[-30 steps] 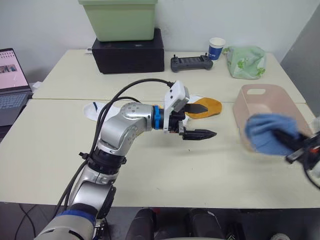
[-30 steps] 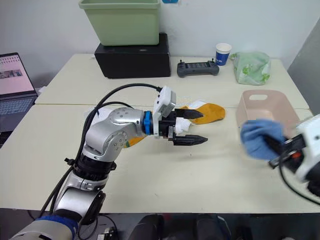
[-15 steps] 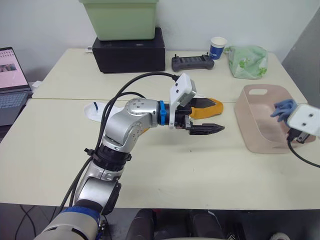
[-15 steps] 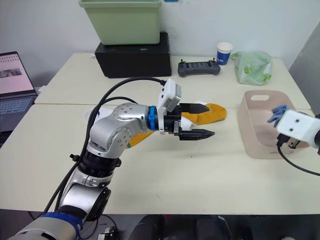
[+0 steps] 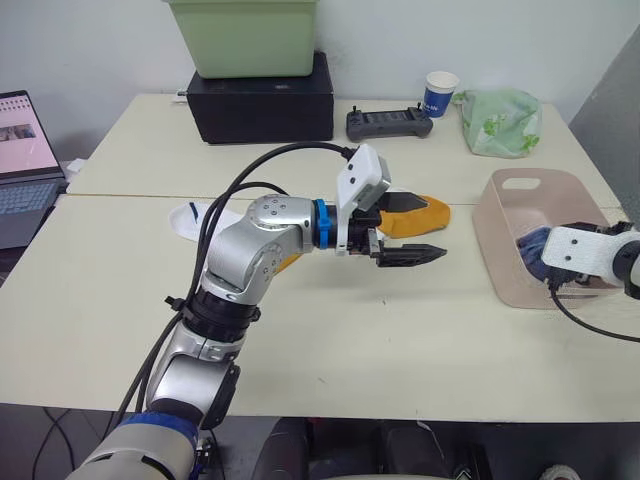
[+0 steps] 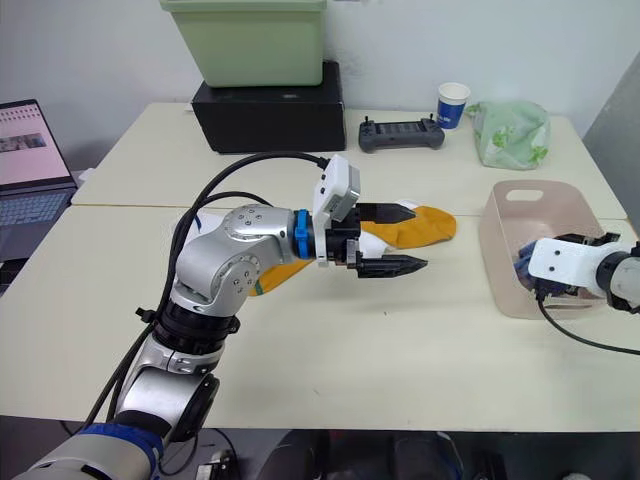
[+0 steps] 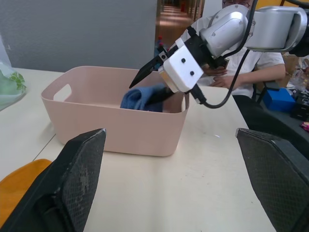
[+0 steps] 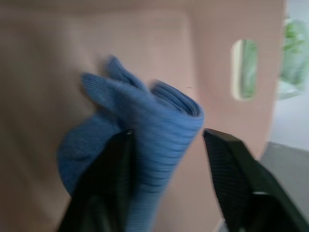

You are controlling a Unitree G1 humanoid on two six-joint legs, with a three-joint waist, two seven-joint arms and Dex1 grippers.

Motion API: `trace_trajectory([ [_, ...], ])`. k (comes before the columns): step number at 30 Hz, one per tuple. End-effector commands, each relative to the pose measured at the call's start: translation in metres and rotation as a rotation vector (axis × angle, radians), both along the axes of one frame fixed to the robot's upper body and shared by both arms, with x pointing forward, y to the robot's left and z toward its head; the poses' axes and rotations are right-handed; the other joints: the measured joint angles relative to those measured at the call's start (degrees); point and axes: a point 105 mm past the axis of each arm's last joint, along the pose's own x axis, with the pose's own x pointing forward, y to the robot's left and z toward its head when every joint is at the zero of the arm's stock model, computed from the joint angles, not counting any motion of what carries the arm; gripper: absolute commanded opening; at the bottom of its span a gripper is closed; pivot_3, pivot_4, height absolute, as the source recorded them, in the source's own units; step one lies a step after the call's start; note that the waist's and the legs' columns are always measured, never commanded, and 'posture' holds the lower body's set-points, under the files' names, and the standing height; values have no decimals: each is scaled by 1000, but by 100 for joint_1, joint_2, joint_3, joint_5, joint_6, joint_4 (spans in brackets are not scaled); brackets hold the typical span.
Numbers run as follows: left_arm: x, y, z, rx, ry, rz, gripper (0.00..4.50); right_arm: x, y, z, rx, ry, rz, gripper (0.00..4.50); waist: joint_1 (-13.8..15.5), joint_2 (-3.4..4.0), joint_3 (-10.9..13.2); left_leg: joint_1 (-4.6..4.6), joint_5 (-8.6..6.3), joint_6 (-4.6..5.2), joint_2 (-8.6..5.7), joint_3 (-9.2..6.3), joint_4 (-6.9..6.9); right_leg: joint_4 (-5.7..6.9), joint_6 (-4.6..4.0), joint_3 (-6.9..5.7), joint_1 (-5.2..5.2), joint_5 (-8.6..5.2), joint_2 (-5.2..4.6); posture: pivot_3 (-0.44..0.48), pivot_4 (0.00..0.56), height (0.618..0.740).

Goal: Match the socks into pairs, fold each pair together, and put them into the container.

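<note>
At the bench's right edge, the right pincer [image 7: 153, 83], fingers spread, reached into the container [image 5: 508, 262], the folded blue socks [image 8: 140, 140] between them. Withdrawal should go straight up, clear of the fabric. Mid-bench, the left pincer [image 5: 425, 228] hung open over the orange sock [image 5: 425, 213].

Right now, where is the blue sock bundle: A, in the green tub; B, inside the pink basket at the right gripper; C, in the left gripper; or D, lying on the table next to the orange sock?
B: the blue sock bundle sits down inside the pink basket between the fingers of the right gripper, while the left gripper hangs open over the table.
</note>
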Motion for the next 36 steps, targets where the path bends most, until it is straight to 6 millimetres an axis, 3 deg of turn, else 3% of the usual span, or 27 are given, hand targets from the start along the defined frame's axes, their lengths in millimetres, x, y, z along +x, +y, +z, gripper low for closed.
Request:
trace_trajectory([
  [1, -5, 0, 10, -25, -50, -14, 4500, -6, 12, 35, 64, -38, 10, 3062, -3, 1, 1, 0, 0, 0, 0, -1, 7, 5, 0, 0, 0, 0, 0, 0, 150, 720],
  [8, -2, 2, 8, -13, -67, -9, 4500, -37, 33, 59, 180, 83, 65, 3062, 12, 2, 1, 2, -8, 14, -3, -18, 57, 43, 3, -11, 13, 2, 0, 0, 150, 720],
  [12, 0, 8, 8, -5, -75, 7, 4500, -38, 30, 80, 176, -4, 52, 3062, 1, 2, 1, 5, -11, 19, -3, -16, 59, 47, 4, -10, 16, 3, 0, 0, 150, 720],
  [15, 7, 24, 8, 3, -92, 41, 4500, -35, 39, 102, 254, -122, 75, 3062, -22, 2, 1, 5, -10, 17, -2, -16, 57, 52, 3, -9, 10, 2, 0, 0, 150, 720],
  [19, 27, 65, 2, 48, -102, 176, 4500, -30, 75, 117, 487, -267, 176, 3062, -64, 2, 1, 8, -3, 5, 4, -14, 54, 66, 3, -3, 1, 2, 7, 0, 150, 720],
  [25, 32, 123, -16, 87, -79, 314, 4500, -25, 125, 91, 737, -294, 266, 3062, -27, 3, 2, -3, -3, 5, 3, -18, 55, 72, 3, -5, -15, 2, 4, 0, 150, 720],
  [28, 22, 160, -47, 113, -14, 387, 4500, -27, 149, 59, 876, -254, 255, 3062, -18, 0, 0, -7, -3, 5, 2, -19, 55, 67, 3, -7, -14, 2, -1, 0, 150, 720],
  [32, 13, 200, -77, 84, 53, 550, 4500, -46, 171, -3, 852, -98, 256, 3062, 26, 2, 1, -12, -12, 20, 3, -27, 54, 69, 2, -14, -19, 2, -2, 0, 150, 720],
  [36, -3, 219, -93, 107, 98, 590, 4500, -67, 186, -32, 877, 47, 296, 3953, 12, 2, 1, 0, -14, 25, -2, -22, 59, 76, -1, -10, -11, 5, -7, 0, 150, 720],
])
